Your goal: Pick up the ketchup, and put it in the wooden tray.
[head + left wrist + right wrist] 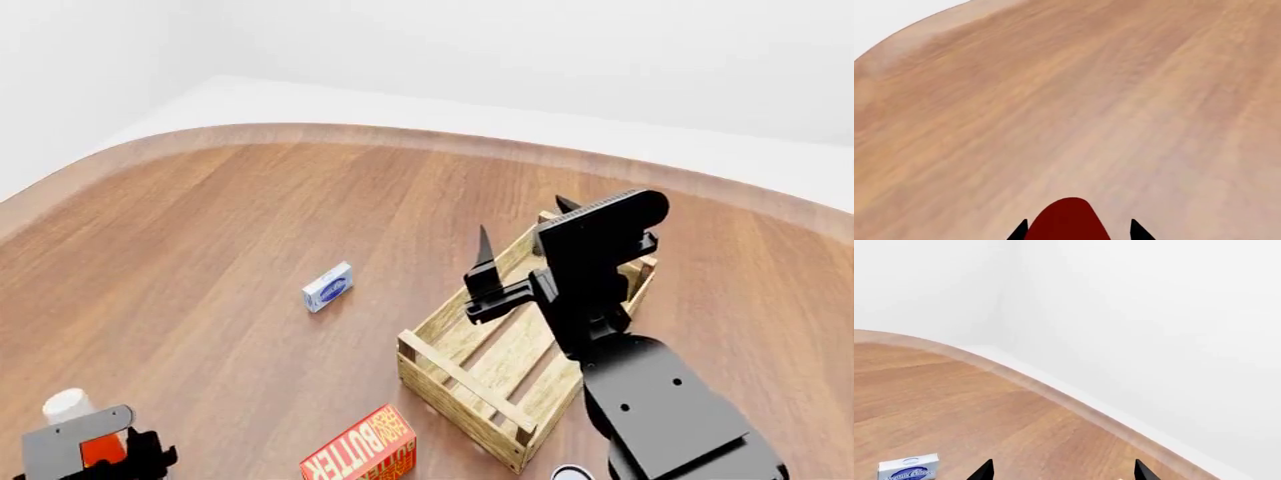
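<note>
White, featureless walls and a pale floor surround a broad round wooden table (pixel 200 230), its grain running in warm brown streaks and its curved edge paler than the top.

At the head view's lower left corner the left gripper (pixel 114 462) sits low over the table, mostly cut off by the frame. The ketchup (pixel 74 415) stands within it, white cap up and a patch of orange-red body showing behind the grey housing. In the left wrist view the bottle's rounded red end (pixel 1069 220) fills the gap between the two black fingertips (pixel 1139 231), so the jaws seem closed onto it, though actual contact is hard to make out.

Further right a small blue-and-white box (pixel 327 287) lies flat on open wood, well apart from everything else. Near the front edge a red butter box (pixel 360 452) rests just beside the near corner of the wooden tray (pixel 467 375).

That tray lies at an angle, its slatted bottom visible. The right gripper (pixel 523 240) hangs above the tray's far half, fingers spread wide and pointing up and away, with nothing between them. Its wrist view looks past the table's rim toward the blank wall.
</note>
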Controlling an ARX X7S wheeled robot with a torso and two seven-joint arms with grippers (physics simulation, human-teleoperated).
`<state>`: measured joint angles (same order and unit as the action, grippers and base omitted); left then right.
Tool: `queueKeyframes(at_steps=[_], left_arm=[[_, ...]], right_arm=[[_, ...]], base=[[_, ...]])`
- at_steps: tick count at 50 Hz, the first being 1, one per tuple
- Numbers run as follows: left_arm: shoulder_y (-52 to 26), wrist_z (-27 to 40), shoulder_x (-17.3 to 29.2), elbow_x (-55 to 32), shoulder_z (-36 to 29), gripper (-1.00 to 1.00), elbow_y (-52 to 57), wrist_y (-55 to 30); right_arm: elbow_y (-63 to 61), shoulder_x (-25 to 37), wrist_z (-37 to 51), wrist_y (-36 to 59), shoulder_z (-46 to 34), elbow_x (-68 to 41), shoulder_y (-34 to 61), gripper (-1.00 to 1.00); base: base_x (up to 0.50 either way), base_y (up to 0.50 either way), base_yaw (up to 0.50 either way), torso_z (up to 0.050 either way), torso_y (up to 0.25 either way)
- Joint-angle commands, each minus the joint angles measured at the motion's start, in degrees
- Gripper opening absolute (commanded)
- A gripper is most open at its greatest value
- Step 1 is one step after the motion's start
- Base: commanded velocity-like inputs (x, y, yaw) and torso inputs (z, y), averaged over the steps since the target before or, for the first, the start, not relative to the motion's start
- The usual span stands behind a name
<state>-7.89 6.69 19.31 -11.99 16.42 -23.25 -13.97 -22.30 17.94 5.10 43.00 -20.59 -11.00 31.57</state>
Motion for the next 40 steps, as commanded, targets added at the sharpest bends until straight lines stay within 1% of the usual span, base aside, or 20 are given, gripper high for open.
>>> queueKeyframes(at_steps=[1,4,10,14,16,23,30,40], left_arm=[[0.3,0.1,0.4,-2.4,-0.1,-1.00,7.3,-3.4],[-0.4,0.1,0.9,-2.5,-0.9,-1.00,11.5,-5.6],[-4.5,0.0,1.9,-3.3,-3.1,-1.00,19.7,-10.4],[-8.2,-0.5,2.3,-3.1,-5.3,-1.00,22.7,-11.8],[-10.7,-0.9,2.5,-2.1,-7.2,-1.00,23.2,-10.9],[-19.0,-2.7,1.3,0.7,-12.7,-1.00,21.4,-5.2],[-28.1,-4.9,-2.3,3.2,-19.6,-1.00,17.8,-0.8],[-38.3,-9.0,-8.7,6.3,-29.7,-1.00,9.4,-0.1]], right_arm=[[-1.0,0.4,0.3,0.1,1.0,-0.5,0.0,1.00],[-1.8,0.8,0.4,0.6,1.8,-0.9,0.2,1.00],[-4.6,2.0,0.8,2.0,3.9,-1.7,0.1,1.00],[-7.0,3.0,1.2,3.3,5.6,-2.3,-0.5,1.00],[-8.3,3.6,1.5,4.0,6.8,-2.7,-1.1,1.00],[-13.3,5.3,2.7,6.6,10.9,-3.9,-3.6,1.00],[-21.1,7.3,4.3,11.4,16.7,-5.9,-7.7,1.00],[-28.8,8.2,5.7,16.3,24.5,-8.2,-11.4,1.00]], base=[[0.00,0.00,0.00,0.000,0.000],[0.00,0.00,0.00,0.000,0.000],[0.00,0.00,0.00,0.000,0.000],[0.00,0.00,0.00,0.000,0.000],[0.00,0.00,0.00,0.000,0.000],[0.00,0.00,0.00,0.000,0.000],[0.00,0.00,0.00,0.000,0.000],[0.00,0.00,0.00,0.000,0.000]])
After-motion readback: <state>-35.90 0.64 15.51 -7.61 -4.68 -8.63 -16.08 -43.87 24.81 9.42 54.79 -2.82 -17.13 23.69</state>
